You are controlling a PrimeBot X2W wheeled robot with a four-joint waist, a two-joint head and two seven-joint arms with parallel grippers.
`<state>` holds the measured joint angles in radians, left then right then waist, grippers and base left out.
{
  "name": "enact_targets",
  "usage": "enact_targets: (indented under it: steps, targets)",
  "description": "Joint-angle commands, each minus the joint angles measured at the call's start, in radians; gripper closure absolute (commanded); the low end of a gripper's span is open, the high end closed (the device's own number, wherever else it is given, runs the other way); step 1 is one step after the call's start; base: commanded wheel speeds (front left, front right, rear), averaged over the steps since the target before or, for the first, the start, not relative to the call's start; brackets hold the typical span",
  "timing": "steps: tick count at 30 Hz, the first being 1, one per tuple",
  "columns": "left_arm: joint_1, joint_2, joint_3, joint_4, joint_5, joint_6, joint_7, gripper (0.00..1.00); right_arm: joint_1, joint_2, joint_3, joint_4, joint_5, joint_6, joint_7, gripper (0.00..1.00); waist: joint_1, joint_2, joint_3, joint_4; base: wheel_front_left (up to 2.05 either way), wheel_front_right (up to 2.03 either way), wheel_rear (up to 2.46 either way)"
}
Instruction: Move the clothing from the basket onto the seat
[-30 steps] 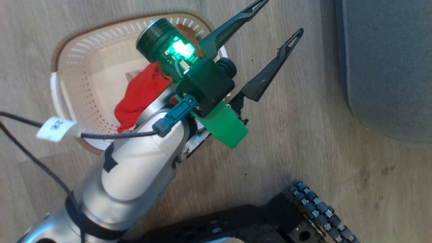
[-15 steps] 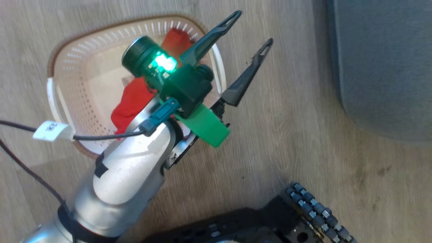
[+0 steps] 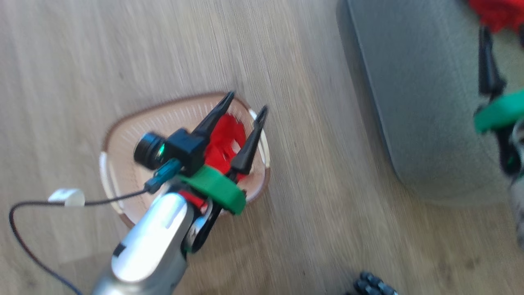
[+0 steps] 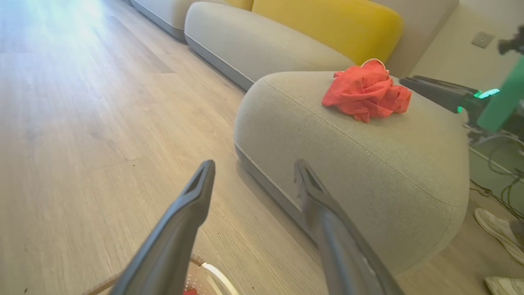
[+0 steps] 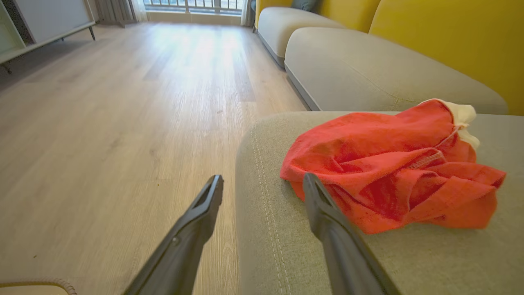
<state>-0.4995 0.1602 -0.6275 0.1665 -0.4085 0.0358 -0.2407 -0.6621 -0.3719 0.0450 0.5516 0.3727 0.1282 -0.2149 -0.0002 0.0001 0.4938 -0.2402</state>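
A black cable (image 3: 114, 198) with a white tag (image 3: 65, 196) trails across the wood floor (image 3: 327, 205) at far left, running to the robot's silver left forearm (image 3: 151, 241). Beyond the forearm, the left gripper (image 3: 246, 102) hangs over the cream basket (image 3: 123, 159), its two dark fingers spread apart with nothing between them. A bundled red garment (image 3: 221, 139) lies inside the basket, toward its right-hand end in the blurred head view. The basket stands on the floor, near the seat but apart from it.

To the right, the grey seat (image 3: 417, 102) sits on the floor, a rounded corner turned toward the basket. On top of it lies a crumpled white-trimmed red garment (image 5: 389, 172), resting in from the stitched edge seam. The right gripper (image 5: 262, 180) is poised just beside that garment, fingers wide apart and empty. In its wrist view one finger overlaps the cloth's near edge, though contact cannot be judged.

Behind the seat stretch more grey sofa cushions (image 5: 368, 69) backed by yellow upholstery (image 5: 450, 41). At far right in the left wrist view, a person's pale shoe (image 4: 497, 229) rests on the floor by loose cables (image 4: 507, 188).
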Motion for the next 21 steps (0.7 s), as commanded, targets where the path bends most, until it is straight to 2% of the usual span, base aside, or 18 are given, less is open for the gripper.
enact_targets:
  steps: [1,4,6,11,21]
  targets:
    - [0.035,-0.001,0.053,-0.014,-0.020,0.012,-0.014,0.00,0.087,0.002,-0.002,-0.080,0.013,0.003,-0.019,0.00,0.0002,-0.0001,-0.153,0.044,0.00,0.00,0.00]
    - [0.091,-0.010,0.090,0.008,-0.047,0.023,-0.019,0.00,0.191,0.043,-0.006,-0.153,0.004,0.003,-0.028,0.00,0.0002,-0.0001,-0.219,0.089,0.00,0.00,0.00]
    - [0.148,-0.013,0.137,0.028,-0.056,0.040,-0.020,0.00,0.280,0.094,0.003,-0.208,-0.008,0.003,-0.035,0.00,0.0002,-0.0001,-0.282,0.138,0.00,0.00,0.00]
    - [0.231,-0.028,0.226,0.037,-0.059,0.057,-0.021,0.00,0.386,0.150,0.001,-0.231,-0.015,0.003,-0.043,0.00,0.0002,-0.0001,-0.347,0.209,0.00,0.00,0.00]
    - [0.372,-0.024,0.426,0.071,0.003,0.041,-0.021,0.00,0.564,0.247,-0.026,-0.301,-0.122,0.003,-0.047,0.00,0.0002,-0.0001,-0.443,0.324,0.00,0.00,0.00]
